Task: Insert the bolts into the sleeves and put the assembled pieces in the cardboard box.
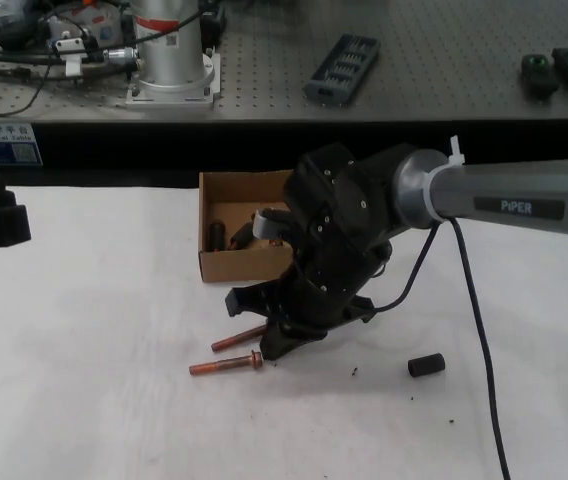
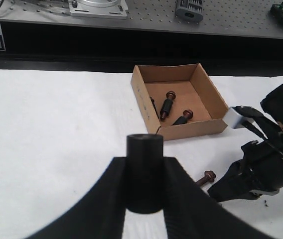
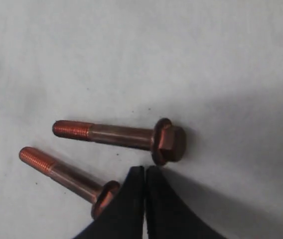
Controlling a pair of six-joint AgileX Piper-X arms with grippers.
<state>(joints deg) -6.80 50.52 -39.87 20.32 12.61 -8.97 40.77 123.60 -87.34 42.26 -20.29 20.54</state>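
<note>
My left gripper (image 2: 145, 164) is shut on a black sleeve (image 2: 144, 149), held upright above the white cloth, well to the left of the cardboard box (image 2: 191, 128). Two copper bolts (image 3: 121, 135) (image 3: 64, 172) lie side by side on the cloth in front of the box (image 1: 249, 265). My right gripper (image 3: 145, 172) is shut with nothing between its fingers, its tips down at the bolts' heads; in the high view that gripper (image 1: 279, 345) stands beside the bolts (image 1: 226, 367) (image 1: 239, 338). Assembled pieces (image 2: 167, 104) (image 2: 183, 118) lie inside the box.
Another loose black sleeve (image 1: 426, 365) lies on the cloth to the right of the right gripper. The right arm's cable (image 1: 474, 310) trails down over the cloth. Behind the cloth runs a raised perforated bench (image 1: 414, 90) with equipment.
</note>
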